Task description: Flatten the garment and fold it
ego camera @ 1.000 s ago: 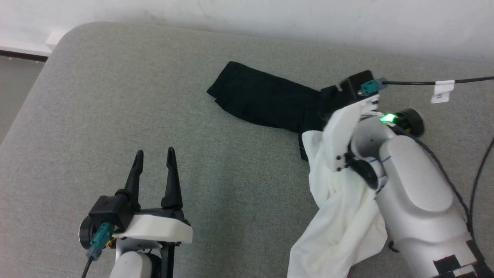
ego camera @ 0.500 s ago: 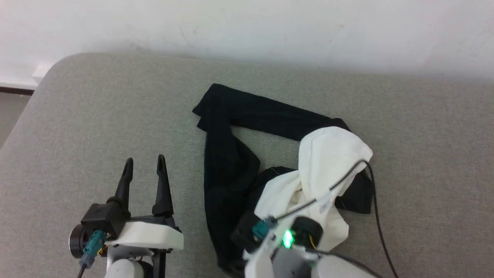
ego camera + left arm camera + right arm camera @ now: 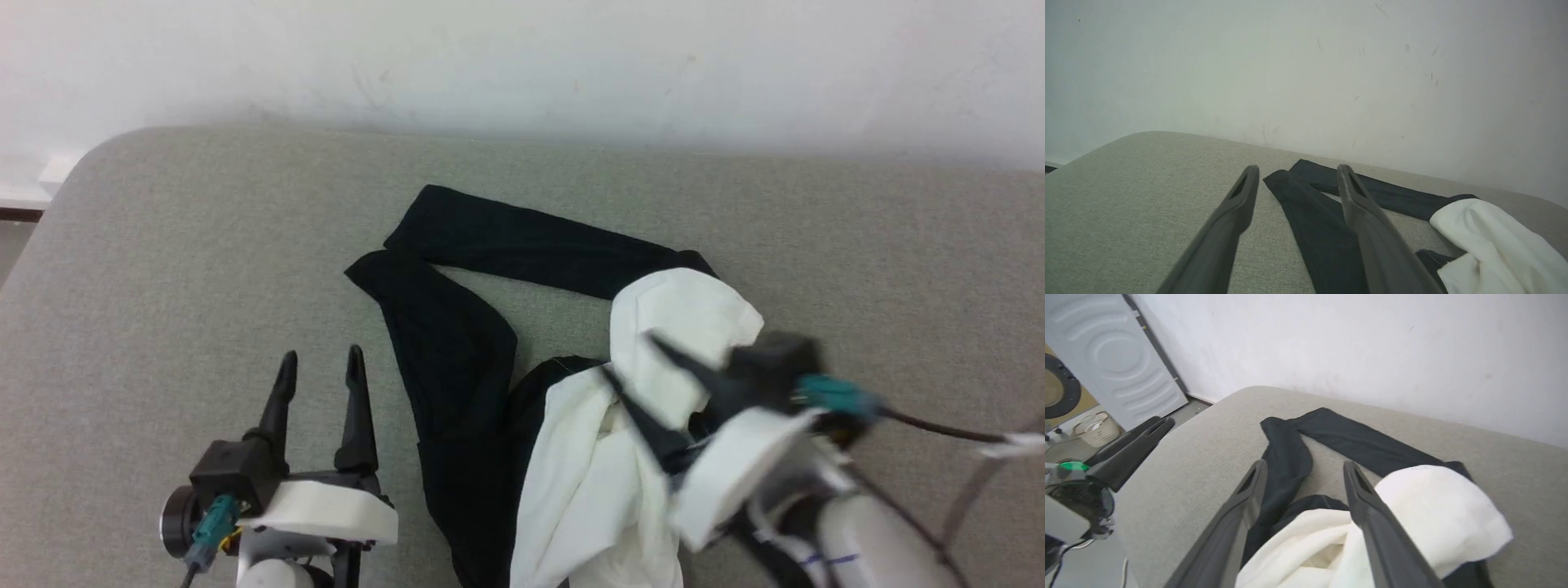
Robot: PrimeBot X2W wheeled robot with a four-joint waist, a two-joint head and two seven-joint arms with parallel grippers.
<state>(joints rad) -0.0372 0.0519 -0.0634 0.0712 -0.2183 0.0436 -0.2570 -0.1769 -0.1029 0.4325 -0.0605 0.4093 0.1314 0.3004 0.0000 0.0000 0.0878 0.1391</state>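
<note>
The shirt [image 3: 588, 457] is lying crumpled on the grey cushion [image 3: 163, 245], a little to the robot's right of the middle, close to the white wall [image 3: 522, 65] behind. Its two black sleeves are stretching out toward the robot's left and meeting at their ends in a narrow V, with a wedge of bare cushion showing between them. The white body is sitting bunched in a heap at the sleeves' other end, one rounded fold bulging up at the far side. The right gripper [image 3: 630, 357] is hanging over that white heap with its two dark fingers spread wide and nothing between them. Whether the tips are brushing the cloth I cannot tell. A dark cable [image 3: 931, 426] is trailing off from its wrist. From the right wrist, that gripper [image 3: 1305, 464] is straddling the spot where the black cloth runs into the white of the shirt [image 3: 1429, 506]. The left gripper [image 3: 1163, 419] is showing off to one side there. The left gripper [image 3: 321, 359] is standing apart from the shirt over bare cushion, its fingers pointing toward the wall, also wide and empty. Seen from the left wrist, the gripper [image 3: 1298, 169] is framing the sleeve ends of the shirt [image 3: 1323, 228] between its fingers.
</note>
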